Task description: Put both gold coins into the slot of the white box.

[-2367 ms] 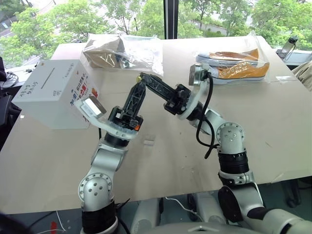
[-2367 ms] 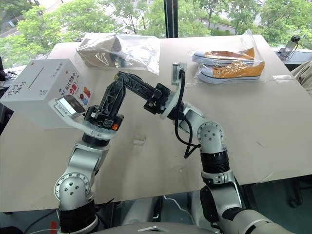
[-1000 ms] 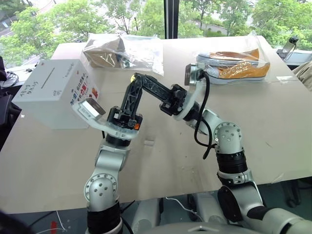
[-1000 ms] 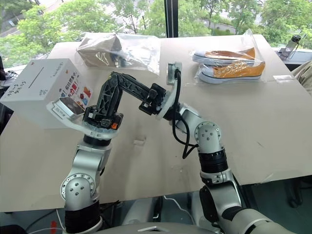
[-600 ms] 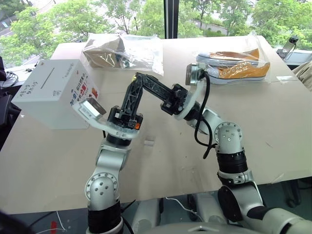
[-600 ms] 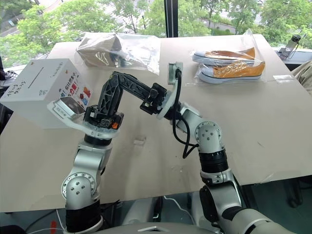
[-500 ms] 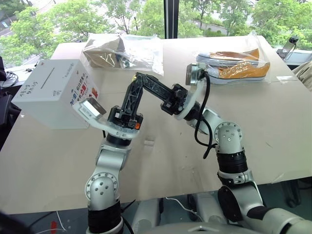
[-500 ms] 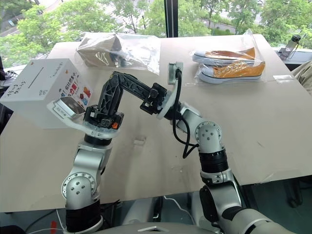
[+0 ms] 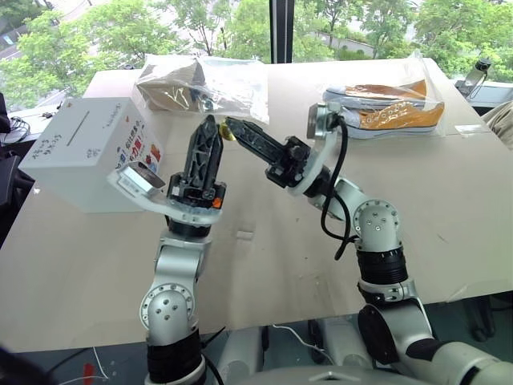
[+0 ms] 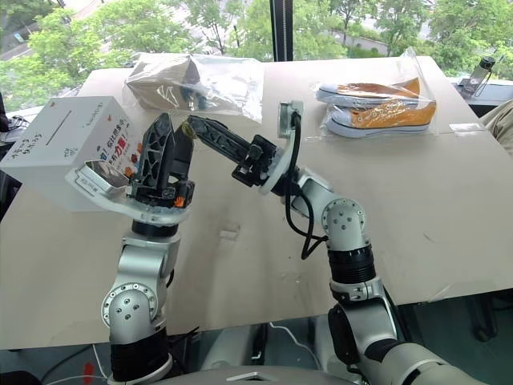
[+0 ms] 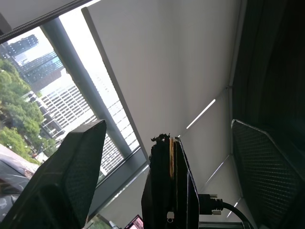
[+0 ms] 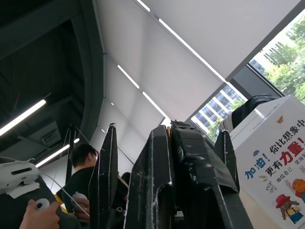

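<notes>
A: What is this room like?

B: It is bright. Big windows (image 9: 120, 32) with green trees stand behind the white box (image 9: 88, 156).

A: And the surface (image 9: 449, 208)?

B: It is wide, flat and pale. The white box sits on it. Two clear bags (image 9: 200, 84) lie farther from the box, toward the windows, and a little clear holder (image 9: 245, 235) lies apart from it on the near side.

A: Where does the coin go?

B: Into the slot (image 9: 78, 128), a thin dark line on top of the box.

A: Where is the coin now?

B: The right gripper (image 9: 232, 126) has its fingers pressed on a gold coin (image 11: 170, 151), up in the air, beside the box. I can't tell where the other coin is.

A: And the left gripper (image 10: 170, 132)?

B: Its fingers are spread wide with nothing in them, between the box and the coin.

A: How will the coin feel?

B: Probably tiny, hard, light and slippery. I think it's best to pinch its flat sides, so a thin edge sticks out for the slot.
</notes>
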Robot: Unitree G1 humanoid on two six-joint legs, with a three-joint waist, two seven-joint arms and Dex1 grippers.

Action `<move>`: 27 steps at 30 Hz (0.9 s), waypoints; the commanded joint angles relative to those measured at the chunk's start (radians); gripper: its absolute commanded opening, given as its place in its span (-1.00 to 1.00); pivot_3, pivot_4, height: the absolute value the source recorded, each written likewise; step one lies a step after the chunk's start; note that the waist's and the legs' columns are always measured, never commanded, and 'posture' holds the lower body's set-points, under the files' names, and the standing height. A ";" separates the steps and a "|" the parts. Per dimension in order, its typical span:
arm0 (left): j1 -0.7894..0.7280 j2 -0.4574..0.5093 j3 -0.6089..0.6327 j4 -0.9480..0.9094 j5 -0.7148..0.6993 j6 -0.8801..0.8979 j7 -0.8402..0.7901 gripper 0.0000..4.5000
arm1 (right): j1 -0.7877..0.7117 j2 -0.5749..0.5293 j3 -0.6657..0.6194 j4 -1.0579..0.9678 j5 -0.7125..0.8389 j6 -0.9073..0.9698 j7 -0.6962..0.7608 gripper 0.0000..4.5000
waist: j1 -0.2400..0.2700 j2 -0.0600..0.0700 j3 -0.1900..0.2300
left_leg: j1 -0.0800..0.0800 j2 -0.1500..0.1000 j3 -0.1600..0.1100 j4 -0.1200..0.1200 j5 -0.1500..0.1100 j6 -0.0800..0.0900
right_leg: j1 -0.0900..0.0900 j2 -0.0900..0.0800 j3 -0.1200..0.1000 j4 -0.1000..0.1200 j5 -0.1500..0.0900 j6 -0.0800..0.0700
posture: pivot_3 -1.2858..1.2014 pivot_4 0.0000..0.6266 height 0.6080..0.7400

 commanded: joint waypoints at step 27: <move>-0.003 0.021 -0.034 -0.018 -0.004 0.024 -0.023 -0.96 | -0.048 0.033 0.000 -0.023 0.020 -0.002 0.018 -1.00 | 0.000 0.001 0.001 | 0.000 0.000 0.000 0.000 0.000 0.000 | 0.000 0.000 0.000 0.000 0.000 0.000 | 0.03 -0.52 1.00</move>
